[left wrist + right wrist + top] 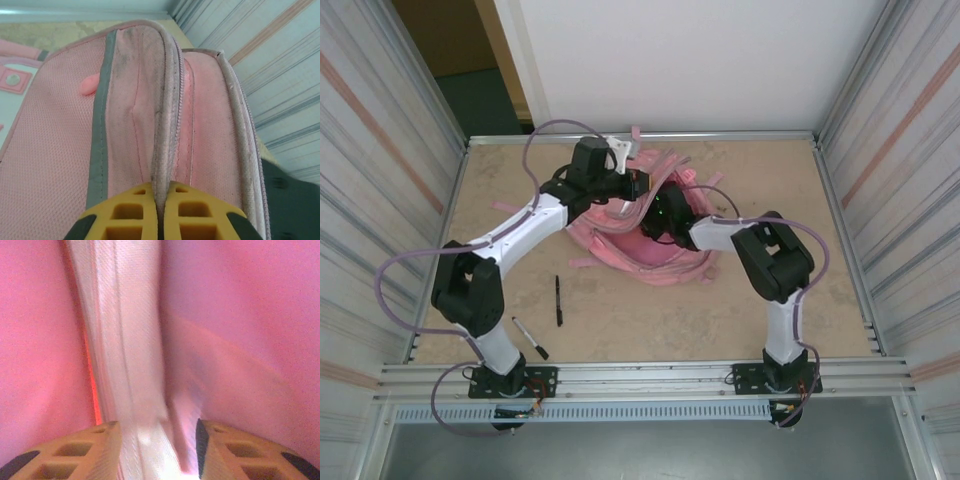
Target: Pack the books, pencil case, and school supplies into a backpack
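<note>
The pink backpack lies in the middle of the table with its mouth held up. My left gripper is shut on the backpack's zipped rim, which is pinched between the yellow fingers. My right gripper reaches down into the backpack's opening. In the right wrist view the right gripper stands open amid pink lining. A pale pink fabric strip, blurred and possibly the pencil case, runs between the jaws against the left finger. Two black pens lie on the table, one of them white-tipped.
Pink straps trail behind the backpack toward the back wall. Striped walls close in the table on the left and right. Bare tabletop lies in front of the backpack and to its right.
</note>
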`<state>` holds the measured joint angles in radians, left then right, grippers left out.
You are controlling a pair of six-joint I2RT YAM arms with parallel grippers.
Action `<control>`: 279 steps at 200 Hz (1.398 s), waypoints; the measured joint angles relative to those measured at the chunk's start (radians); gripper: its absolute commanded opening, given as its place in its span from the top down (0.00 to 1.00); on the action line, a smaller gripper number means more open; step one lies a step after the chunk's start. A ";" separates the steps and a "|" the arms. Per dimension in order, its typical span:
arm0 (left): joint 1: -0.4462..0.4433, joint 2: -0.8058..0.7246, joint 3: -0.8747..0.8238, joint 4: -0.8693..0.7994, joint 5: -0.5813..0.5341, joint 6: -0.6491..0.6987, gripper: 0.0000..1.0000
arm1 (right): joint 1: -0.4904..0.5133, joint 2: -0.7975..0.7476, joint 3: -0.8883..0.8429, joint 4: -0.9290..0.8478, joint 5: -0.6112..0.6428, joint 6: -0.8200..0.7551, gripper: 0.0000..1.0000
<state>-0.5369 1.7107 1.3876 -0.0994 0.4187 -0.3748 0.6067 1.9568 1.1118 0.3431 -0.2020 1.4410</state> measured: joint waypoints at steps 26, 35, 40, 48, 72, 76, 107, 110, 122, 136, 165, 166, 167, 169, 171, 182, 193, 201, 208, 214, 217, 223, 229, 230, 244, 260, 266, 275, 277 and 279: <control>-0.014 0.037 -0.027 0.026 0.023 -0.012 1.00 | -0.024 -0.140 -0.121 -0.106 -0.020 -0.051 0.50; -0.021 0.047 -0.035 0.036 0.026 -0.015 1.00 | -0.035 -0.188 -0.157 -0.143 -0.026 -0.069 0.49; -0.024 0.054 -0.039 0.041 0.027 -0.016 1.00 | -0.039 -0.217 -0.175 -0.166 -0.028 -0.080 0.48; -0.027 0.064 -0.041 0.047 0.027 -0.018 1.00 | -0.047 -0.264 -0.201 -0.201 -0.022 -0.096 0.46; -0.035 0.084 -0.044 0.058 0.026 -0.018 0.93 | -0.064 -0.411 -0.251 -0.312 -0.003 -0.153 0.43; -0.037 0.085 -0.045 0.060 0.025 -0.018 0.90 | -0.069 -0.436 -0.254 -0.332 0.002 -0.165 0.43; -0.076 0.100 -0.054 0.067 0.000 0.027 0.62 | -0.116 -0.618 -0.286 -0.483 0.071 -0.257 0.40; -0.080 0.100 -0.056 0.067 -0.005 0.022 0.60 | -0.122 -0.632 -0.290 -0.496 0.077 -0.267 0.39; -0.092 0.099 -0.064 0.058 -0.015 0.034 0.56 | -0.152 -0.705 -0.311 -0.557 0.102 -0.298 0.39; -0.097 0.088 -0.086 0.049 -0.037 0.037 0.48 | -0.184 -0.776 -0.333 -0.626 0.130 -0.334 0.38; -0.053 0.003 -0.160 -0.010 -0.129 0.034 0.38 | -0.200 -0.866 -0.341 -0.767 0.197 -0.422 0.38; -0.049 -0.003 -0.164 -0.016 -0.137 0.034 0.38 | -0.199 -0.867 -0.341 -0.770 0.199 -0.424 0.38; -0.047 -0.006 -0.166 -0.017 -0.140 0.034 0.38 | -0.198 -0.867 -0.341 -0.772 0.200 -0.426 0.38; -0.042 -0.014 -0.171 -0.019 -0.150 0.033 0.37 | -0.196 -0.869 -0.341 -0.780 0.203 -0.432 0.38; -0.036 -0.023 -0.177 -0.024 -0.159 0.031 0.37 | -0.195 -0.871 -0.341 -0.787 0.207 -0.435 0.38; 0.000 -0.071 -0.200 -0.051 -0.213 0.012 0.36 | -0.178 -0.872 -0.341 -0.817 0.219 -0.460 0.38; 0.047 -0.117 -0.227 -0.070 -0.253 -0.021 0.36 | -0.149 -0.869 -0.341 -0.831 0.229 -0.480 0.38; 0.095 -0.147 -0.254 -0.074 -0.267 -0.059 0.36 | -0.128 -0.864 -0.341 -0.832 0.231 -0.488 0.37; 0.135 -0.162 -0.276 -0.077 -0.270 -0.082 0.37 | -0.108 -0.856 -0.341 -0.832 0.231 -0.494 0.37; 0.174 -0.167 -0.296 -0.076 -0.269 -0.103 0.37 | -0.090 -0.845 -0.341 -0.831 0.231 -0.501 0.37; 0.192 -0.167 -0.305 -0.075 -0.266 -0.110 0.37 | -0.082 -0.839 -0.341 -0.831 0.230 -0.502 0.37; 0.229 -0.158 -0.321 -0.075 -0.260 -0.122 0.37 | -0.064 -0.824 -0.340 -0.830 0.231 -0.507 0.37; 0.262 -0.139 -0.332 -0.077 -0.252 -0.128 0.37 | -0.047 -0.808 -0.339 -0.823 0.231 -0.508 0.37; 0.265 -0.136 -0.333 -0.077 -0.251 -0.129 0.37 | -0.043 -0.804 -0.339 -0.822 0.232 -0.508 0.37; 0.299 -0.069 -0.336 -0.084 -0.240 -0.128 0.37 | -0.008 -0.754 -0.339 -0.792 0.224 -0.508 0.37; 0.297 0.003 -0.336 -0.079 -0.235 -0.127 0.37 | 0.015 -0.678 -0.339 -0.747 0.196 -0.508 0.38; 0.296 0.020 -0.336 -0.072 -0.232 -0.127 0.37 | 0.017 -0.646 -0.338 -0.734 0.185 -0.508 0.38; 0.296 0.037 -0.336 -0.059 -0.224 -0.127 0.37 | 0.021 -0.598 -0.336 -0.718 0.175 -0.508 0.39; 0.296 0.039 -0.336 -0.056 -0.222 -0.127 0.38 | 0.022 -0.587 -0.336 -0.715 0.172 -0.507 0.39; 0.296 0.039 -0.336 -0.054 -0.219 -0.127 0.38 | 0.022 -0.577 -0.336 -0.711 0.171 -0.508 0.39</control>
<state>-0.2413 1.7500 1.0519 -0.1532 0.1993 -0.5022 0.6285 1.3800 0.7761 -0.3676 -0.0315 0.9333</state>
